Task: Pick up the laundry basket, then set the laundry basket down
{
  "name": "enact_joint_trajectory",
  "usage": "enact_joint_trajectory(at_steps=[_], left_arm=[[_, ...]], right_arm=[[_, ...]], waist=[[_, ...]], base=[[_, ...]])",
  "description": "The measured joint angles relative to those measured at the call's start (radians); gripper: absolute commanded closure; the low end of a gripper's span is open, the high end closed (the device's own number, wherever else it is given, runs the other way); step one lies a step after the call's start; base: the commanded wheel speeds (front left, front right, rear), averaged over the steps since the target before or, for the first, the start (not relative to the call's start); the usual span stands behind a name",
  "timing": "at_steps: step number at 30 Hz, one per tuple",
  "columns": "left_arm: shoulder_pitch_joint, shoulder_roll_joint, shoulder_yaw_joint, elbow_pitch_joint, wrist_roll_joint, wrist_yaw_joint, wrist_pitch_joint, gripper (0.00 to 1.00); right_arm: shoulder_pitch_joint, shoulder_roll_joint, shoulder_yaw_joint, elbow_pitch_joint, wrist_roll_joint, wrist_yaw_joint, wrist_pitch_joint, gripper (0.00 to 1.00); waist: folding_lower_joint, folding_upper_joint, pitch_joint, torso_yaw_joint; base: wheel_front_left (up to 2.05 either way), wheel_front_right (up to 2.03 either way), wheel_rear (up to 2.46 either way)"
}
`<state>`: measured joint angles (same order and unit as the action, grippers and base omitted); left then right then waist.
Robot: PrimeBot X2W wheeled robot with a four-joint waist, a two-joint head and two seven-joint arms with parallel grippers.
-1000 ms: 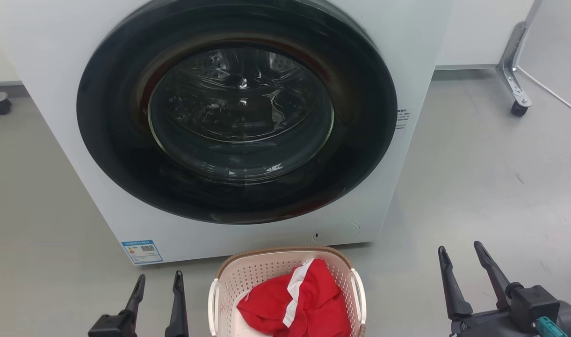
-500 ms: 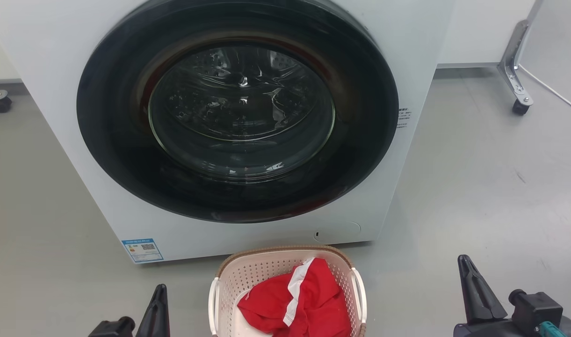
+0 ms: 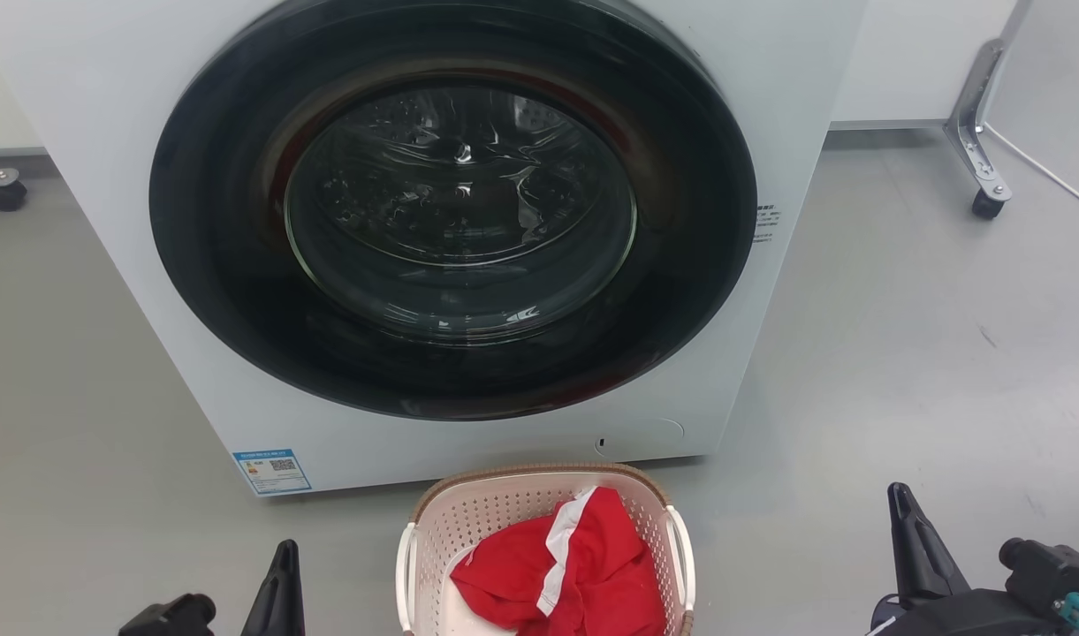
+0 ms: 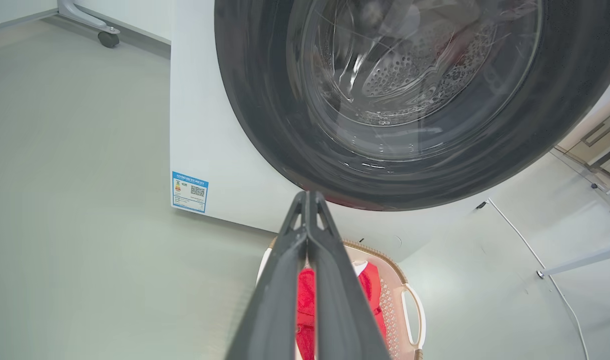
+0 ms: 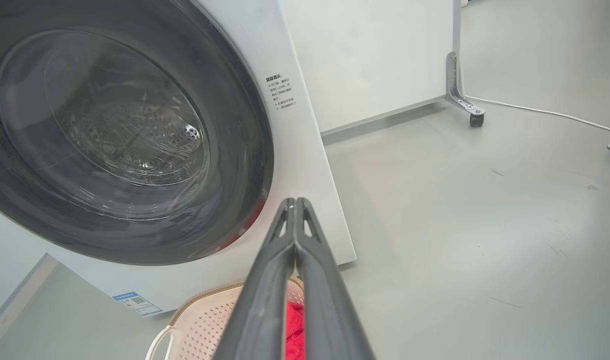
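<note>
Caught on the pale grey floor point(image 3: 901, 309), just in front of the white washing machine point(image 3: 769, 88): the laundry basket point(image 3: 504, 508), upright and set down below the round dark door point(image 3: 216, 247) with its glass window point(image 3: 459, 203). Held inside, a crumpled red garment point(image 3: 610, 574) with a white stripe, heaped toward the right-hand wall, a patch of bare bottom showing at the left. Ringed by a brown woven-look rim point(image 3: 539, 468), with a white handle point(image 3: 686, 556) on each side. Flanked by both tools, neither touching it. Left tool point(image 3: 283, 561) low beside the basket's left handle, apart from it, its fingers point(image 4: 280, 300) clenched tip to tip on nothing. Right tool point(image 3: 901, 503) farther out on the basket's right, well apart from the handle, likewise clenched and empty, fingers point(image 5: 270, 300) pressed together along their length. Seen from both wrists, fingertips lined up against the lower front of the machine, the basket partly hidden behind them. Stuck at the machine's lower left corner, a blue label point(image 3: 271, 471); printed just right of the door, a few lines of small text point(image 3: 763, 223), too small to read. Beyond the machine, a white panel point(image 3: 910, 62); at the right, a metal bracket point(image 3: 972, 115) on a castor point(image 3: 984, 206); at the far left, another castor point(image 3: 4, 196) on the floor.
</note>
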<state>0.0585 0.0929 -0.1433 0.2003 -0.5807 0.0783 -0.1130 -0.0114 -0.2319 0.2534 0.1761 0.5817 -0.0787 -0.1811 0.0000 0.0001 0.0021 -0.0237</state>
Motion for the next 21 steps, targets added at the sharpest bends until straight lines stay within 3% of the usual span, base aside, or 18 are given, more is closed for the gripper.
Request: enact_joint_trajectory(at_steps=[21], left_arm=[[-0.035,-0.012,0.066,0.024,-0.287,-0.053,0.067,1.0]], right_arm=[[-0.021,0.053,-0.108,0.033,0.28,0.054,0.086,1.0]], waist=[[0.0,0.0,0.0,0.007]], base=[[0.0,0.0,0.0]])
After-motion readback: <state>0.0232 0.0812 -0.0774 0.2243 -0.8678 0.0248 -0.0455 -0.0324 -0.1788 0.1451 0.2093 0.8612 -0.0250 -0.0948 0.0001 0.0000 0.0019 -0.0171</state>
